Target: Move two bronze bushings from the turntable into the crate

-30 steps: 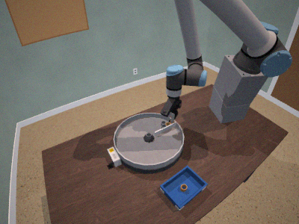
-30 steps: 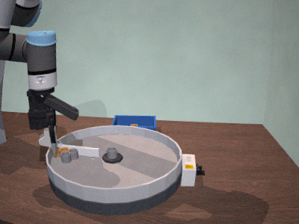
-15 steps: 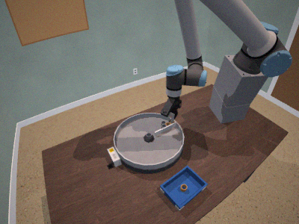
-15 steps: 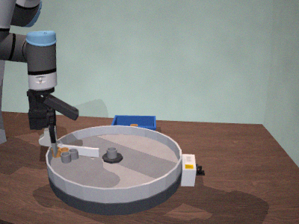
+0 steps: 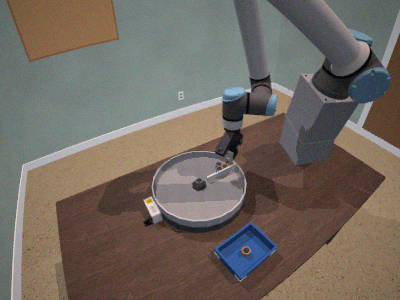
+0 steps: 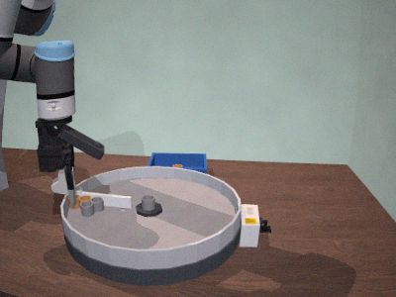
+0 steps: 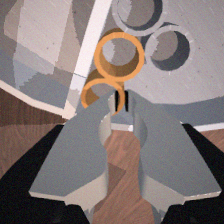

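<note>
One orange-bronze ring bushing already sits in the blue plastic crate, second pending: two-jaw grey gripper pinches the wall of a bronze sleeve by the round grey turntable rim, not lifted.

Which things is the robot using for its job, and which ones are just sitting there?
For the job:
- end effector, closed on the gripped bronze bushing
- second bronze bushing
- bronze bushing in the crate
- blue crate
- turntable

Just sitting there:
- grey bushings
- centre hub
- white bar
- white box
</note>
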Motion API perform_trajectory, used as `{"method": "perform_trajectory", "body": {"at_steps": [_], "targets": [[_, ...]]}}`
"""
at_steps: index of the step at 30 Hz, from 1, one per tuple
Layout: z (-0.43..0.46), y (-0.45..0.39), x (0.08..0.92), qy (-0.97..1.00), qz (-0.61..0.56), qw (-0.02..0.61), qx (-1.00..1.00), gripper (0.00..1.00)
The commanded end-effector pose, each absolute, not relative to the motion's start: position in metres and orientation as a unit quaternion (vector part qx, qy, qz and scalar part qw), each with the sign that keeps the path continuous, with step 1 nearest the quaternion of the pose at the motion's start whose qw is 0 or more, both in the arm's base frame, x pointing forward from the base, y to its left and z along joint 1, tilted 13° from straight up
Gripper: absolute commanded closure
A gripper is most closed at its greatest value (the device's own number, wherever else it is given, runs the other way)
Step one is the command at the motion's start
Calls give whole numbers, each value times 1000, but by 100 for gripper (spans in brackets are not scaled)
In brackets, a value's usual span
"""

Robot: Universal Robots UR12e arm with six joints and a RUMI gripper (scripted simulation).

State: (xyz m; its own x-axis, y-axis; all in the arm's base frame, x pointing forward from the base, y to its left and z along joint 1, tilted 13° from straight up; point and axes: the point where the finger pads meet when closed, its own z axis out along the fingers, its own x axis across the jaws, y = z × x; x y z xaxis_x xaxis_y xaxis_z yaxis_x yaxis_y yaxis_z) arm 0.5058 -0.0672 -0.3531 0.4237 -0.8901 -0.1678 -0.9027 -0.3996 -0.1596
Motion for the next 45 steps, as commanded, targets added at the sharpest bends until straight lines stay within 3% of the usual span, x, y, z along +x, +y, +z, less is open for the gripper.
{"method": "perform_trajectory", "body": {"at_steps": [1, 23, 45], "targets": [[-353, -68, 508, 536, 26, 113, -836, 100], [-350, -68, 506, 536, 27, 113, -836, 100], [-290, -81, 500, 537, 28, 113, -836, 100]]}}
